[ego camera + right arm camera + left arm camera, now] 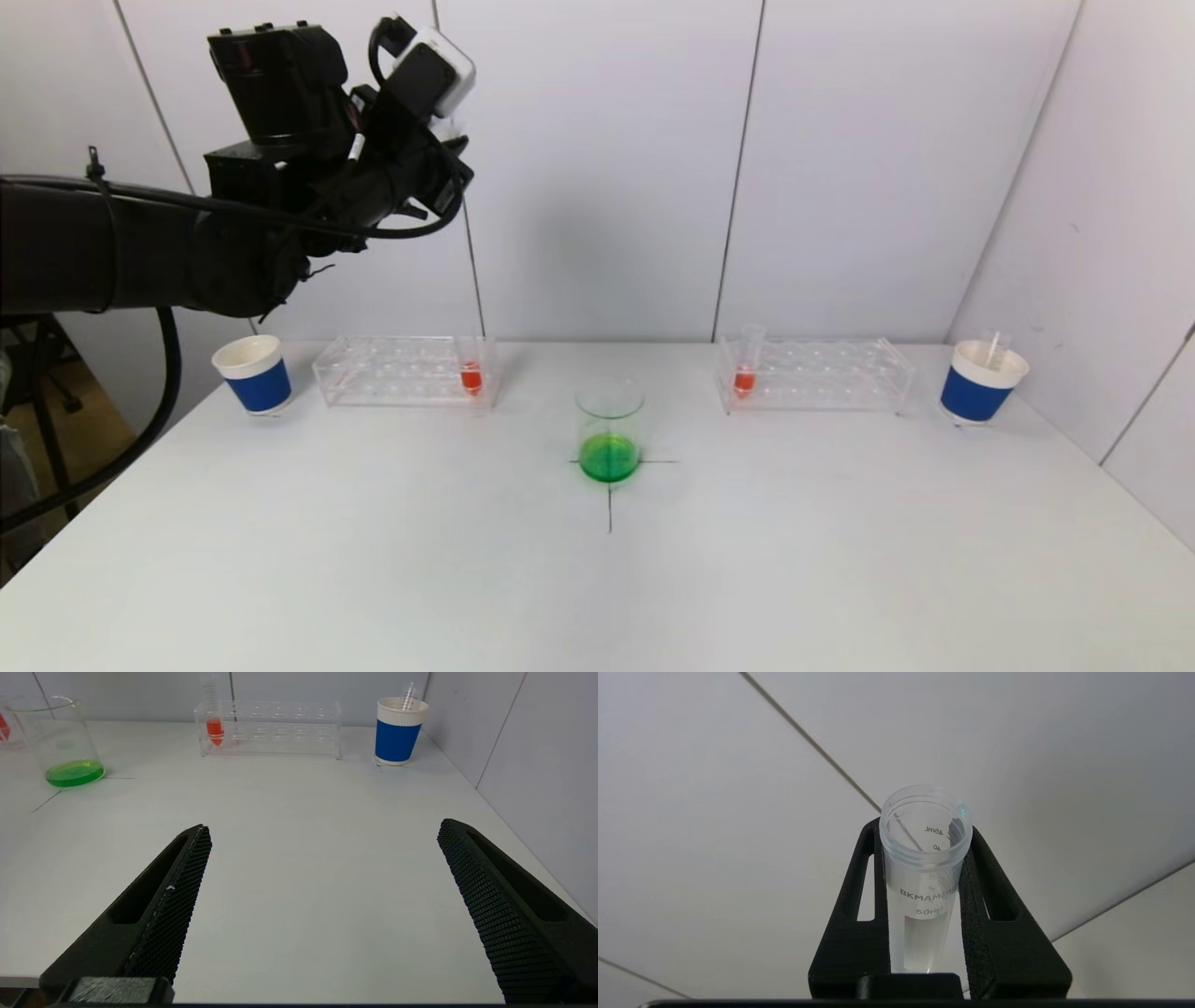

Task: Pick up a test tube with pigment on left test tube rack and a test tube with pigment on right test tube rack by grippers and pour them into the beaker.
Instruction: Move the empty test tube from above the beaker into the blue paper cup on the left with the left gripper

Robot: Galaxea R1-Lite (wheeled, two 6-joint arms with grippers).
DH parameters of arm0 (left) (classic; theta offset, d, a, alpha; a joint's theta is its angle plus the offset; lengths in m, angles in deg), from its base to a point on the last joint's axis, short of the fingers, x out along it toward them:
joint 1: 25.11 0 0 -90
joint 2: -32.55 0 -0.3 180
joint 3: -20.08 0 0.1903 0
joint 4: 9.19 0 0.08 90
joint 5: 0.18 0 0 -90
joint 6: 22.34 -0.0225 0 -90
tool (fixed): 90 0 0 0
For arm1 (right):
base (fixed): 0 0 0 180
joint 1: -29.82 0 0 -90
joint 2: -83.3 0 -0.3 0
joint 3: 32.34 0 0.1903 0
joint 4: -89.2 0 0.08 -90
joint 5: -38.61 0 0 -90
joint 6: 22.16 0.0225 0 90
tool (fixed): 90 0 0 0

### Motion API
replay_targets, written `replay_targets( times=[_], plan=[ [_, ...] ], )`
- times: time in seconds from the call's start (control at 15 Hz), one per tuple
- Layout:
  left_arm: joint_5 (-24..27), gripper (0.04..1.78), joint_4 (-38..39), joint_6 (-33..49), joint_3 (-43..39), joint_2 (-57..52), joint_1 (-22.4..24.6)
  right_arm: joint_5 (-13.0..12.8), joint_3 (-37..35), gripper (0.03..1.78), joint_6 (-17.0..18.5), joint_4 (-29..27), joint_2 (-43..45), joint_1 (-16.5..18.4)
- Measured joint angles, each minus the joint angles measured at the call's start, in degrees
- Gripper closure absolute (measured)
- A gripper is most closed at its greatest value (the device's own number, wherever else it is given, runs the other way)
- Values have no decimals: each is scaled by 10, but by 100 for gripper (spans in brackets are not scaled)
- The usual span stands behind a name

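My left gripper (924, 833) is raised high in front of the wall, at the upper left of the head view (373, 159). It is shut on a clear test tube (922, 877) that looks empty, open mouth slanting upward. The beaker (609, 431) holds green liquid at the table's middle. The left rack (392, 371) keeps one tube of red pigment (471, 375). The right rack (822, 375) keeps another red tube (745, 371). My right gripper (324, 828) hangs open low over the near right of the table, holding nothing, and is outside the head view.
A blue-and-white paper cup (254, 375) stands left of the left rack. A second cup (980, 383), with a clear tube standing in it, sits right of the right rack near the side wall. A black cross is marked on the table under the beaker.
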Motion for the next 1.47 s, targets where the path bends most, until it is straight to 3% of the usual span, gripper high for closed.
replay_targets(
  times=[0.73, 1.0, 1.47],
  plan=[
    [-77, 138, -89, 152, 26, -26, 130, 0, 0, 5, 0, 0, 0, 0],
    [-79, 138, -131, 201, 27, -27, 185, 0, 0, 5, 0, 0, 0, 0],
    [-62, 138, -128, 252, 13, -8, 289, 0, 0, 5, 0, 0, 0, 0]
  ],
)
